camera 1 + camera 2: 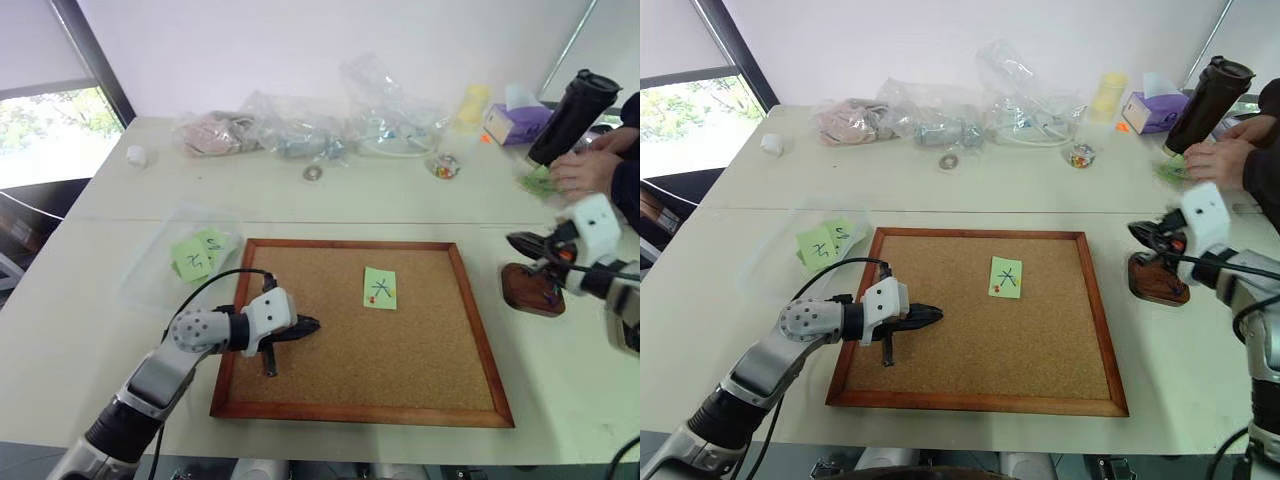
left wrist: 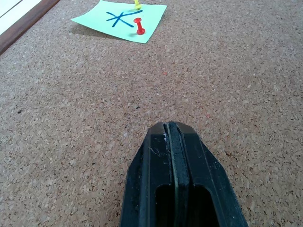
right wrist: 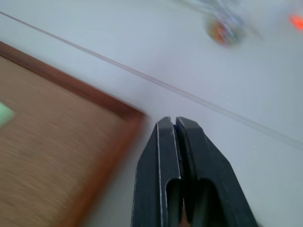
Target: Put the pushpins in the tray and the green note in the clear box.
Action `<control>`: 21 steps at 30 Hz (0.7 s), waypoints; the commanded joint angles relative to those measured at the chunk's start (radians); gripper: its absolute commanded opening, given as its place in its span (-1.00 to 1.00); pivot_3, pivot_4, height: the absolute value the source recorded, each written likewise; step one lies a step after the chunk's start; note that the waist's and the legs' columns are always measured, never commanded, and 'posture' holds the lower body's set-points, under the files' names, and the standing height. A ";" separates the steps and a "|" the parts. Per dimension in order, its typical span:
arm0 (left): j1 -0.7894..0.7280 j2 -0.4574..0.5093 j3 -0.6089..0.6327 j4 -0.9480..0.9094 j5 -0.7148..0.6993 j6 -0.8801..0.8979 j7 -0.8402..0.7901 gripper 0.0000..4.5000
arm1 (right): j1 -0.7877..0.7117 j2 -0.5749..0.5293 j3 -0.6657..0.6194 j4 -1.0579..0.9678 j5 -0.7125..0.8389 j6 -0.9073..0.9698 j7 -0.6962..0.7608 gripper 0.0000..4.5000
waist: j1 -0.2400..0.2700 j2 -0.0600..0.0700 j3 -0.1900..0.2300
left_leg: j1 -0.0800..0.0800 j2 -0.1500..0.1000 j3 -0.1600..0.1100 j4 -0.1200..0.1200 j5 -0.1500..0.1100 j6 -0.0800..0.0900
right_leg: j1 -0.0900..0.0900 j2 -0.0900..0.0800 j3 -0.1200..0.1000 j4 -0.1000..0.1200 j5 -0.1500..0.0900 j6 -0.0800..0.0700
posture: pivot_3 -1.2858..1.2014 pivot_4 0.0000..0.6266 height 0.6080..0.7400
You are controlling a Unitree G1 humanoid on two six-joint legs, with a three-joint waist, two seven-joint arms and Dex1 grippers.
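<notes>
The green note (image 1: 379, 288), marked with a dark cross, lies on the cork board (image 1: 330, 380), right of its middle. A red pushpin (image 2: 139, 26) stands in it, and a yellow bit pokes out at its far edge. My left gripper (image 1: 310, 324) is shut and empty, low over the cork a hand's width left of the note. At the right, my right gripper (image 1: 515, 242) moves fast, shut, well above the table near the brown tray (image 1: 520, 292). I cannot tell whether a pin is pinched in it. The clear box (image 1: 150, 280) sits left of the board.
Scribbled green notes (image 1: 200, 253) lie in the clear box. Soft plastic bags (image 1: 300, 125), a small jar (image 1: 446, 167), a yellow bottle and a purple tissue box line the back. At far right a person's hand (image 1: 580, 172) rests beside a black tumbler (image 1: 570, 115).
</notes>
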 commanded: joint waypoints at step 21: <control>0.034 -0.002 -0.043 0.120 0.064 -0.028 -0.001 -1.00 | 0.092 0.020 -0.036 0.067 -0.011 -0.080 -0.032 0.98 | 0.000 0.011 -0.007 | 0.001 0.000 0.000 0.000 0.000 0.000 | 0.001 0.001 0.001 0.000 0.000 0.000 | 0.03 -0.52 1.00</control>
